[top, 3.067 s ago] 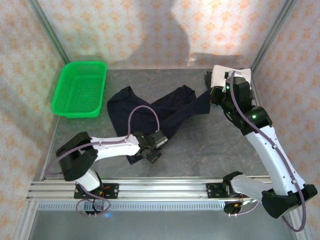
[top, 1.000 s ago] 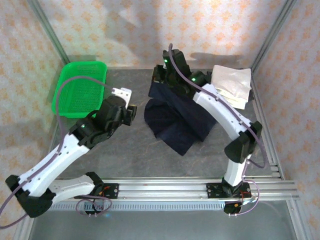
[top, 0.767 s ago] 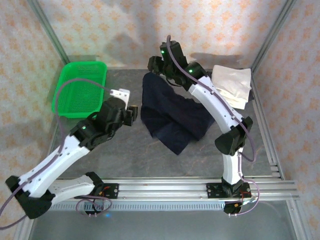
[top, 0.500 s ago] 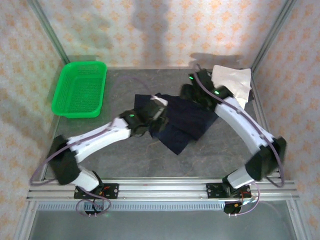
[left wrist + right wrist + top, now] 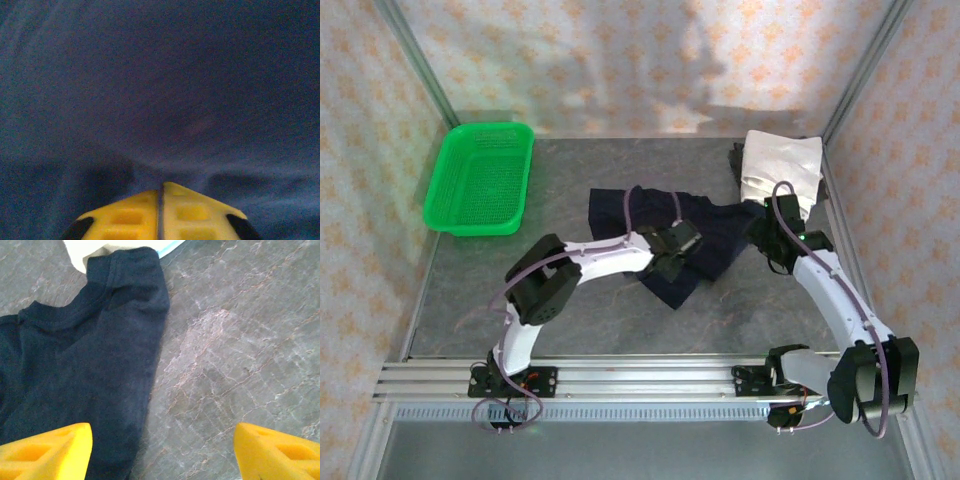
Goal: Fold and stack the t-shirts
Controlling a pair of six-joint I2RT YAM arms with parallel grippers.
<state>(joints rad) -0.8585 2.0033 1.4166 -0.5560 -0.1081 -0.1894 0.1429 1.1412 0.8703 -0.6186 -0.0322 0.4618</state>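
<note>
**Task status.** All but one of the garments are finished. The white t-shirt (image 5: 778, 165) lies as a folded rectangular bundle on a dark one in the far right corner of the table (image 5: 620, 330). The navy t-shirt (image 5: 715, 235) is not yet folded. It is spread in an irregular, partly doubled-over shape across the table centre, with one lobe reaching toward the far left and another toward the near edge. Its right end lies just beside the white bundle. The remaining work, as judged here, is to flatten and fold the navy shirt and then stack it with the others.

**Grippers.** The left gripper (image 5: 162, 186) is closed. Its yellow fingertips meet on the navy cloth near the shirt's middle, and the fabric puckers toward them (read as a pinch of thin cloth, not a bare touch). The right gripper (image 5: 162, 455) is wide open and holds nothing. It hovers over the shirt's right end, with one fingertip above cloth and the other above bare table.

**Materials.**
- **Navy shirt:** soft matte knit, almost black, with a ribbed collar band and a stitched hem showing in the right wrist view. It drapes in shallow creases.
- **White shirt:** pale cloth with crisp folded edges.
- **Table:** hard grey surface with pale marble-like veining.
- **Green basket (image 5: 488, 126):** rigid plastic mesh, rectangular, standing well apart at the far left.
</note>
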